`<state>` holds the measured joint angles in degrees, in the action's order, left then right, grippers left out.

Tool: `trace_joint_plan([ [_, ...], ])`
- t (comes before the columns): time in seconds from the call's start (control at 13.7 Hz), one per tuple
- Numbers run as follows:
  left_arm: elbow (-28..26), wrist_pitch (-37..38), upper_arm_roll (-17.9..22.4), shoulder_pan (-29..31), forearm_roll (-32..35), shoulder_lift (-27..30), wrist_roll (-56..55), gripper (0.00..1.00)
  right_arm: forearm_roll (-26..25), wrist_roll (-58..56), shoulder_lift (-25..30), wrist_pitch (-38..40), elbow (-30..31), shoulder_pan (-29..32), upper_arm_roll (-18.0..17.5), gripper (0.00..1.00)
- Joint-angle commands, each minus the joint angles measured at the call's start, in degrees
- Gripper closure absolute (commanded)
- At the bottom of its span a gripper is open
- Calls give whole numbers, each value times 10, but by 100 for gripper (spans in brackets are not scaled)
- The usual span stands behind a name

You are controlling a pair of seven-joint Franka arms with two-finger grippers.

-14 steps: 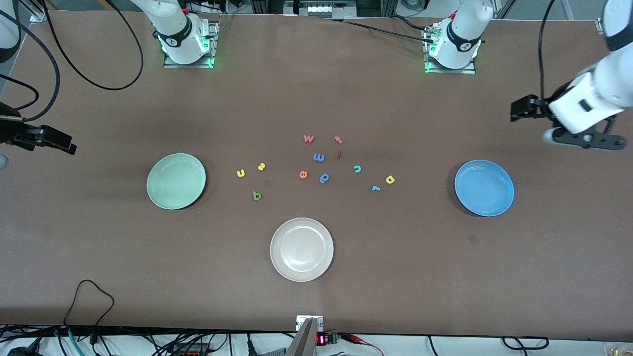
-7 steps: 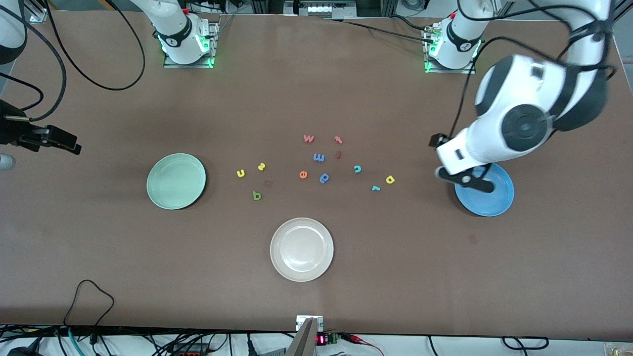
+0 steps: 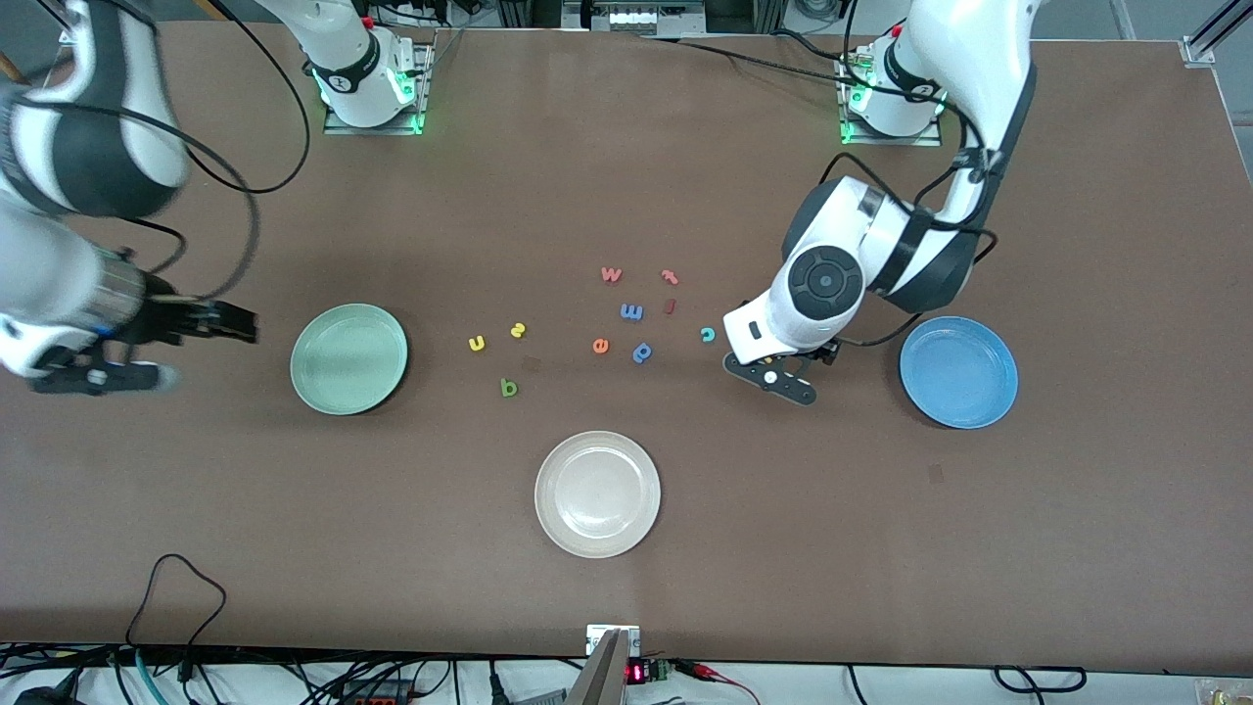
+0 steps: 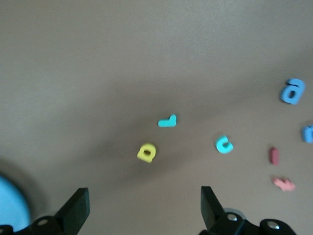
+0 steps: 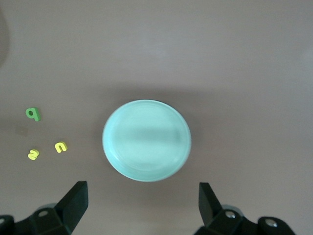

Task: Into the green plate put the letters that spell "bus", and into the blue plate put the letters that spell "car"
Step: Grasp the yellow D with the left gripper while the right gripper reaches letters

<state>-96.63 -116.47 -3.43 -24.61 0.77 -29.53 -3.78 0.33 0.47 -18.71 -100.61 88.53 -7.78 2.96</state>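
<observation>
1. Your left tool [image 4: 142, 208] hangs with fingers spread wide and empty over the yellow foam "a" [image 4: 146, 152] and teal foam "r" [image 4: 167, 121], with the teal foam "c" [image 3: 708, 335] just beside.
2. Your round sky-blue plate [image 3: 958, 372] sits bare toward the left arm's end of the brown counter [image 3: 626, 587].
3. Your right tool [image 5: 142, 205] hovers wide and empty by the round mint-green plate [image 3: 348, 358].
4. The yellow foam "u" [image 3: 477, 343], yellow foam "s" [image 3: 518, 330] and dark green foam "b" [image 3: 508, 388] lie near that plate.
</observation>
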Motion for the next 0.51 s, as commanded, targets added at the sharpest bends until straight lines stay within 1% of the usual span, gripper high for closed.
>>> trace_joint_plan([
  [0.0, -114, -132, 6, 0, 0, 28, 38, 0, 7, 4, -55, -28, -7, -33, 2, 0],
  [0.15, -170, -232, 6, 2, -1, 25, 113, 0, 4, 8, -90, -56, -8, -85, 3, 0],
  [0.22, -183, -253, 6, 2, -1, 22, 139, 0, 4, 29, -106, -82, -6, -100, 3, 0],
  [0.29, -188, -257, 6, 4, -1, 18, 149, 0, 7, 47, -118, -95, -5, -115, 2, 0],
  [0.36, -191, -263, 6, 1, -1, 10, 156, 6, 7, 51, -131, -106, -3, -136, 2, 0],
  [0.44, -191, -267, 6, 2, 0, -3, 158, 16, 9, 52, -142, -110, -3, -160, 2, 0],
])
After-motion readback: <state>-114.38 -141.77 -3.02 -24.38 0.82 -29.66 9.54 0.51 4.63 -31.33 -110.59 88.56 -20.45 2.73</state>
